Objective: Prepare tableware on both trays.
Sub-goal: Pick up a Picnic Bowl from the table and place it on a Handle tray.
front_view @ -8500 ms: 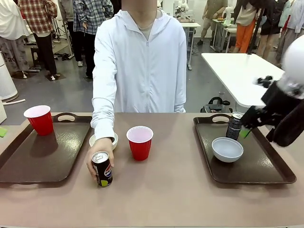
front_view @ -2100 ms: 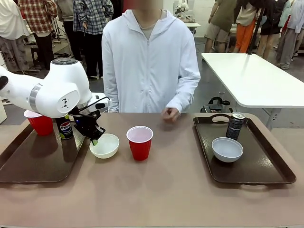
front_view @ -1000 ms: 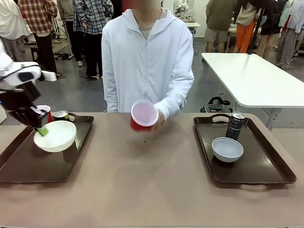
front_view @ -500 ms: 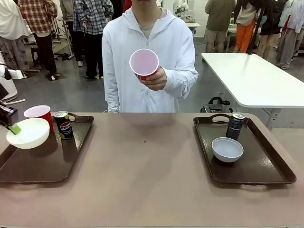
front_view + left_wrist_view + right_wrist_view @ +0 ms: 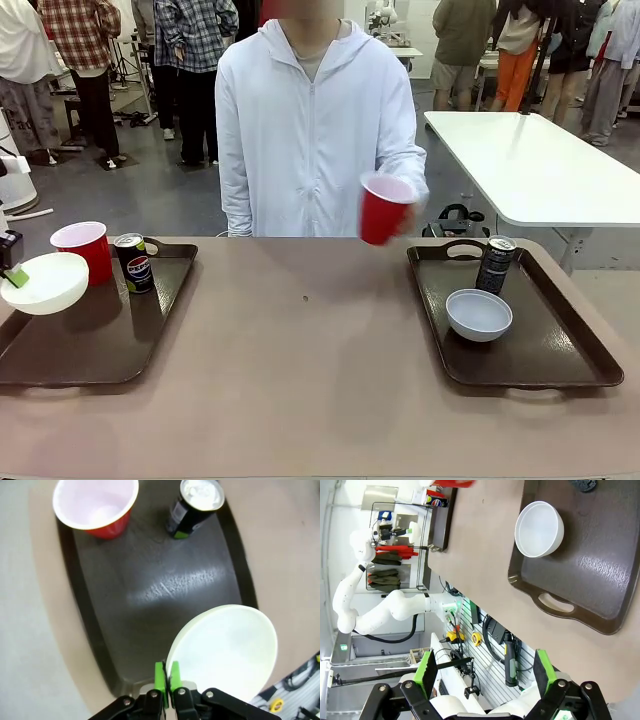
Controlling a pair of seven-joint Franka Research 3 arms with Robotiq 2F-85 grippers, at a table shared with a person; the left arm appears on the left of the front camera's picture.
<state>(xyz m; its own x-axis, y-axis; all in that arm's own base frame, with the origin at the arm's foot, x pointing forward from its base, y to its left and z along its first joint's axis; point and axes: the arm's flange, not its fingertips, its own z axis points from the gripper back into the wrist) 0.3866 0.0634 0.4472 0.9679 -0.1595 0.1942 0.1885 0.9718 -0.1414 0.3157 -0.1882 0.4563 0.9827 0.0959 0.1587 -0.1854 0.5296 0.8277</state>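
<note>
While the left hand (image 5: 166,677) pinches the rim of a small white bowl (image 5: 42,283) between its green pads, fully closed on it, the bowl hangs over the near-left part of the left tray (image 5: 110,345), at the picture's left edge in the front view. From the left wrist camera the bowl (image 5: 225,650) reads as a pale disc held above the tray's rim, partly over the tray and partly past its edge; whether it touches the tray I cannot tell. At the far end of that dark brown tray stand a red cup (image 5: 84,250) with a pale inside and, just beside it, a dark drink can (image 5: 131,262), both upright and close together but apart from the held bowl.

Across the worktop (image 5: 310,390), the right tray (image 5: 540,360) carries a second white bowl (image 5: 479,314) near its middle and a second dark can (image 5: 494,264) upright behind it, close to the far handle cut-out. The right wrist camera looks down on this tray from above and off to one side, with the bowl (image 5: 539,529) well clear of the right hand (image 5: 485,672), whose two green-padded fingers stand wide apart with nothing between them.

A person in a white hooded jacket stands at the far side, and the person's hand (image 5: 412,196) holds a second red cup (image 5: 381,208) in the air, tilted, above the worktop's far edge between the two trays.
</note>
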